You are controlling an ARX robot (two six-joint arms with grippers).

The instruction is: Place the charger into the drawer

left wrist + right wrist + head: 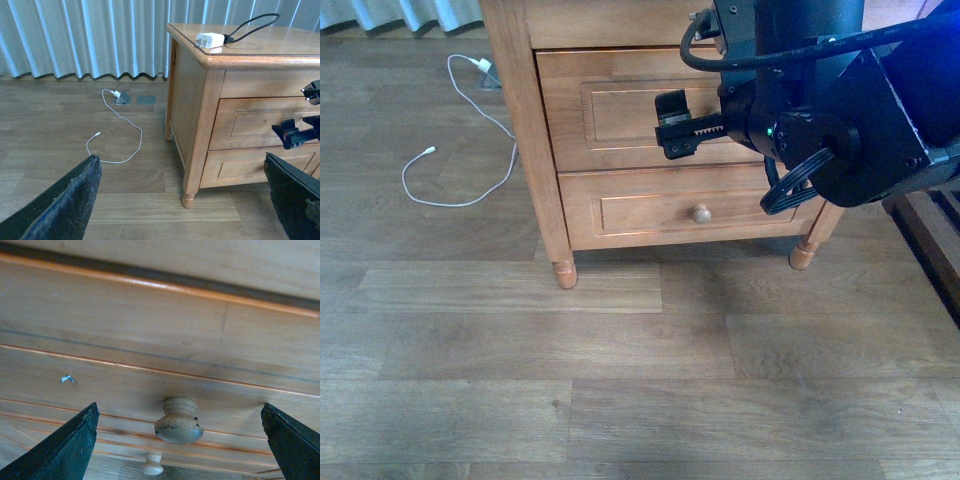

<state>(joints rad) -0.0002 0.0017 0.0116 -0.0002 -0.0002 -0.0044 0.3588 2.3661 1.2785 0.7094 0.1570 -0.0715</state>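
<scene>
The charger (210,40) lies on the worktop (280,42) of the bedside cabinet, just inside its front left corner and near the front edge. Its thin black cable (250,22) runs off in a loop toward the back edge. I judge the white block to be light, rigid and smooth-sided, so it could slide in a loose pinch. The cable is limp and will trail behind it (a likely snag on the worktop's front edge or the drawer lip). The safest hold looks to be across the block's two broad flat sides, well clear of the cable end, and not by the cable itself. Any prongs are too small to make out here. Below the front edge, the drawer (610,110) is fully shut, so the charger has nowhere to go yet. The right gripper (672,125) is level with the drawer front. Its jaws are spread wide to either side of the round knob (179,421) and clear of it, holding nothing. A firm squeeze on the knob's narrow neck and a straight pull should open the drawer, which I expect to be stiff wood on wood. The left gripper (181,157) is held high off the cabinet's left side, also spread and empty. The lower drawer (650,208) is shut as well. A long white cable (117,125) lies on the floor, well apart from the cabinet.
</scene>
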